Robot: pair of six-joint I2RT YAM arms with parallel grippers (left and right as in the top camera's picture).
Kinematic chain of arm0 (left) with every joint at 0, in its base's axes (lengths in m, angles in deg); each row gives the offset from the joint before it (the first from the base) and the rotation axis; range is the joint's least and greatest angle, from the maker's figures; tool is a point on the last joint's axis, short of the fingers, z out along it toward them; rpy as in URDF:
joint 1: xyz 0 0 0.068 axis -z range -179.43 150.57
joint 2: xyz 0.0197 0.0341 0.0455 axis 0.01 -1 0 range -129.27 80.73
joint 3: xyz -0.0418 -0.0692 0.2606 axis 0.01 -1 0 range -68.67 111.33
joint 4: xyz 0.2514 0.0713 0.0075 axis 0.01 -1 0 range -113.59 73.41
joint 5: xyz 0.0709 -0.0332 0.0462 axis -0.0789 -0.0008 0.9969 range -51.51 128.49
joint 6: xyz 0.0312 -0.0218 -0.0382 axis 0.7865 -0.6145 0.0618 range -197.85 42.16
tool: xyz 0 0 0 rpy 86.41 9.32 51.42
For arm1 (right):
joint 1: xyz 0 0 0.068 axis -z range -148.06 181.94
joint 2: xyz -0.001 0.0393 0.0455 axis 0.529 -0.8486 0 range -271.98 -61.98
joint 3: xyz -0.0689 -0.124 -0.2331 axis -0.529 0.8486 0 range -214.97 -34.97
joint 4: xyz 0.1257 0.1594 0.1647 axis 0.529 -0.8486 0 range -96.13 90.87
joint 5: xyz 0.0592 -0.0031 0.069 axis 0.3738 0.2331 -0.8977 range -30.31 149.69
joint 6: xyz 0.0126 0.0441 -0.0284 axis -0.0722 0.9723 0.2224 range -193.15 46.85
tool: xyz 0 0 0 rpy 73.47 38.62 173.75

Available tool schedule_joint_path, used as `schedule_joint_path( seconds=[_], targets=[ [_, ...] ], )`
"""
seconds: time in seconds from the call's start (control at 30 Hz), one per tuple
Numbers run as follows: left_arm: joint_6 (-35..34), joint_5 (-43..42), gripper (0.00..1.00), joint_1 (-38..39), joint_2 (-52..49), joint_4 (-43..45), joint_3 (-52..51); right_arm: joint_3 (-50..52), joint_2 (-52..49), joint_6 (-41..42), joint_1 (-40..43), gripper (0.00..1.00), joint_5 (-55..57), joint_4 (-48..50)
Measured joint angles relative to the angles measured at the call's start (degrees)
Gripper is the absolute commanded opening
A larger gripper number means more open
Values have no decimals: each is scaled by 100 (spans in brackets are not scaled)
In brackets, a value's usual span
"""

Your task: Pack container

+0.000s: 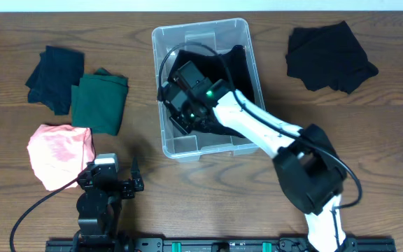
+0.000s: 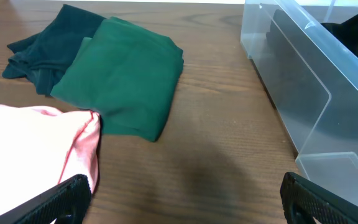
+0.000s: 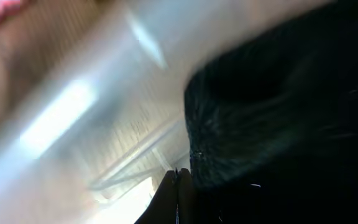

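The clear container point(image 1: 187, 145) stands at the table's middle, with a black garment point(image 1: 238, 64) inside it. My right gripper point(image 1: 182, 117) reaches down into the container's near left part. In the right wrist view its fingers point(image 3: 178, 179) are pressed shut right beside the black garment point(image 3: 278, 112), with the container's clear wall point(image 3: 73, 112) behind; nothing shows between them. My left gripper point(image 1: 110, 183) rests at the front left, open and empty point(image 2: 185, 202) over bare wood. The container's corner point(image 2: 316, 106) shows at its right.
A pink garment point(image 1: 58, 154) point(image 2: 30, 149), a green folded garment point(image 1: 100, 101) point(image 2: 129, 74) and a dark blue garment point(image 1: 54, 77) point(image 2: 45, 43) lie left of the container. Another black garment point(image 1: 331, 56) lies at the back right.
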Motion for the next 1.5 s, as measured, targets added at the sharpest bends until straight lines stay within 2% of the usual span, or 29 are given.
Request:
schedule_joint_path(
  seconds=[0.23,0.37,0.73,1.17,1.2,1.23,1.27,1.4,1.5],
  targets=[
    [0,2,98,0,0,-2,0,-175,789,-11,162,1,-11,525],
    [2,0,98,0,0,0,0,-260,835,-11,210,1,-13,717],
    [2,0,98,0,0,-2,0,-254,-511,256,214,1,63,1128],
    [2,0,98,0,0,-2,2,-254,-549,417,240,2,-76,960],
    [0,0,98,0,0,-2,0,-254,-511,433,247,10,-81,953],
    [0,0,98,0,0,-2,2,-254,-407,492,269,30,-98,944],
    [0,0,98,0,0,0,2,-254,-293,560,286,58,-109,938],
    [0,0,98,0,0,0,0,-251,614,730,590,93,-146,929],
    [0,0,98,0,0,0,2,-267,1515,933,1121,99,-120,857]
  ],
)
